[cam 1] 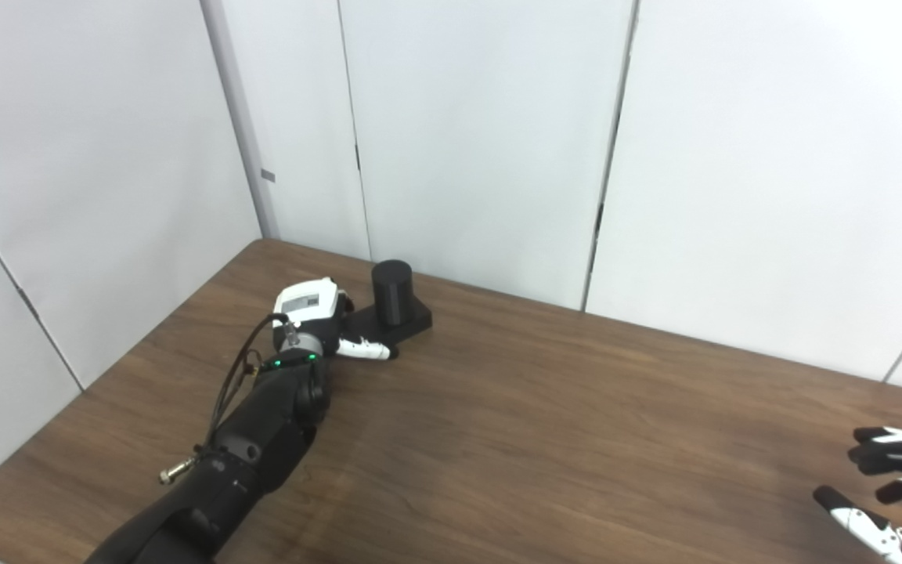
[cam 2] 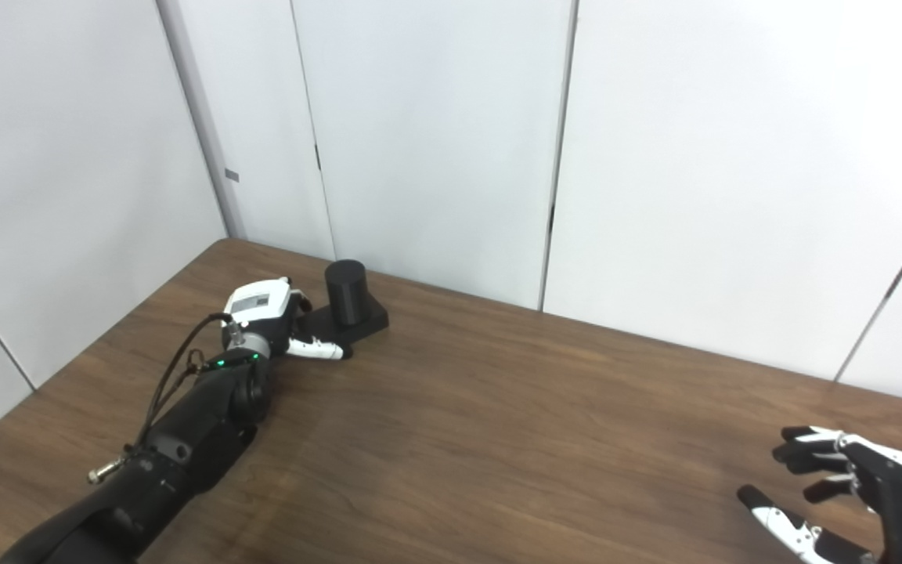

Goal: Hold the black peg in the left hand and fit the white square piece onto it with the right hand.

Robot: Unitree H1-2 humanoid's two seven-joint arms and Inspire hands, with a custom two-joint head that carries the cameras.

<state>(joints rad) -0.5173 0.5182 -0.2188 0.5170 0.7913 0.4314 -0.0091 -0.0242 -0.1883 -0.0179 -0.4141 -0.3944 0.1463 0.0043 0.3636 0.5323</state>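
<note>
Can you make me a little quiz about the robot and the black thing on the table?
1. True or false: the black peg stands upright on its flat black base near the back edge of the wooden table.
2. Which hand is at the peg's base: A) the left hand, B) the right hand, C) both?
3. Fill in: the right hand holds nothing and its fingers are spread, so it is ____.

Key:
1. True.
2. A. The left hand is at the base; it is open and does not grip the base. The right hand is far off, at the picture's lower right corner.
3. Open. No white square piece shows in either view.
</note>
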